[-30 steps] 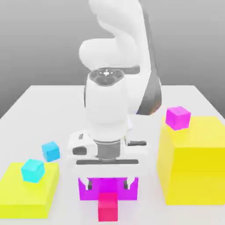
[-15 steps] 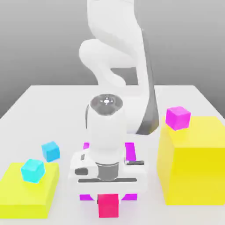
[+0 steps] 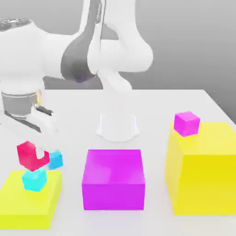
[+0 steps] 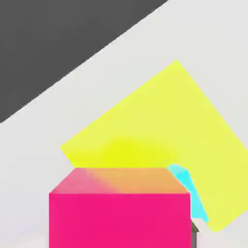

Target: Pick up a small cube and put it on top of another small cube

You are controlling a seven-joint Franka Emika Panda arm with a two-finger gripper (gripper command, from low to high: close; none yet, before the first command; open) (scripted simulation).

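The pincer [image 3: 36,156] hangs low at the exterior view's left, pinching the small crimson red cube [image 3: 28,155], which rides level in the air, clear of any surface. Directly beneath it, just a small gap away, sits the small light cyan cube [image 3: 34,179] on the low yellow block [image 3: 18,203]. The red cube's centre seems slightly toward the exterior view's left of the cyan cube's centre, so the drop is close to vertical, with a small sideways correction probably needed.

The hand view agrees: the red cube [image 4: 118,213] fills the foreground, and only an edge of the cyan cube [image 4: 191,193] peeks out past one side of it, with the yellow block [image 4: 160,126] spreading behind. That sliver suggests the two cubes are nearly but not fully stacked in line.

A second small cube, a deeper sky-blue cube [image 3: 56,160], rests on the tabletop [image 3: 156,110] just beside the pincer and must not be mistaken for the target or bumped. The large magenta block [image 3: 113,179], the tall yellow block [image 3: 203,170] and the small magenta-pink cube [image 3: 186,123] on top of it stand well apart from the action.

The coming move turns on lining up the red cube and lowering it squarely onto the cyan one before letting go.
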